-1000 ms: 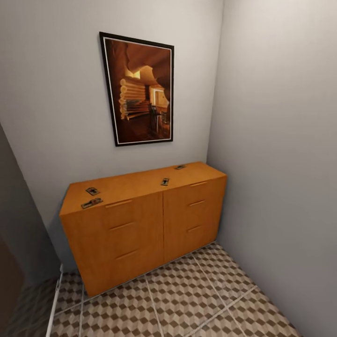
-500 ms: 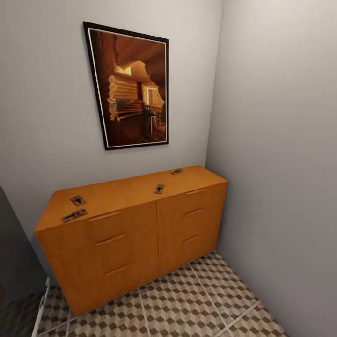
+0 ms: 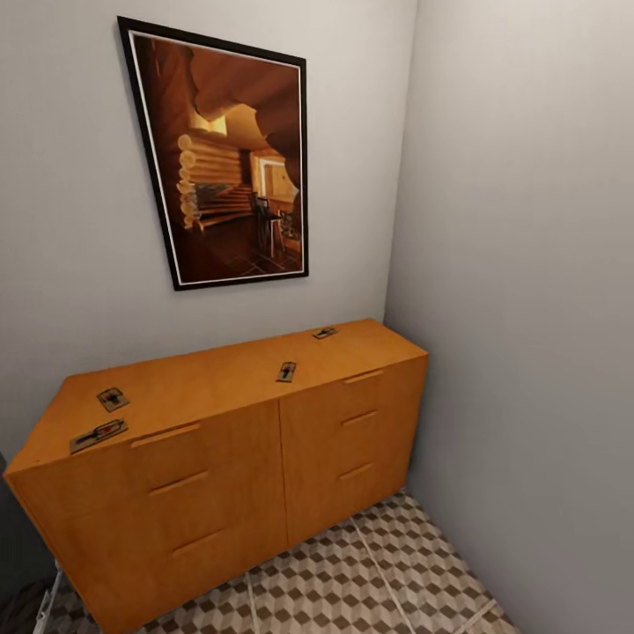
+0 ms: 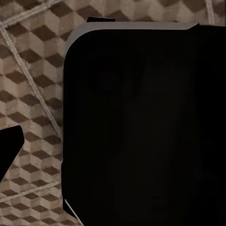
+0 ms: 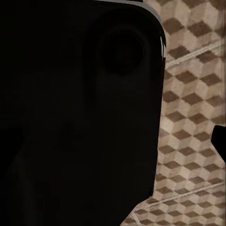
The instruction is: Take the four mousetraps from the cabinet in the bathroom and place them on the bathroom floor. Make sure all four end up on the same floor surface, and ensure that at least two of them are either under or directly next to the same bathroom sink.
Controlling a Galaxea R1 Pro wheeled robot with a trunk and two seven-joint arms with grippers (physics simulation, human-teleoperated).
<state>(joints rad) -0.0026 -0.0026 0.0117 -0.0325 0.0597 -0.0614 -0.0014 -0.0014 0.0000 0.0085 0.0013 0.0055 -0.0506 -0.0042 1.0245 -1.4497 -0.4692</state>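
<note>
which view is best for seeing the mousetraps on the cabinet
The head view: all four mousetraps lie on the cabinet top, at and. Both wrist views show patterned floor tiles and a dark body, no traps.

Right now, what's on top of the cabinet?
Four mousetraps lie flat on the cabinet top: two near its left end, one mid-front, one toward the right back. Nothing else shows there. All drawers are shut, so their contents are hidden.

No readable text, labels, brands, numbers or signs: the framed picture [image 3: 224, 158] on the wall is a wordless interior scene, and the cabinet [image 3: 220, 458] and mousetraps [image 3: 286, 371] carry no legible markings
</note>
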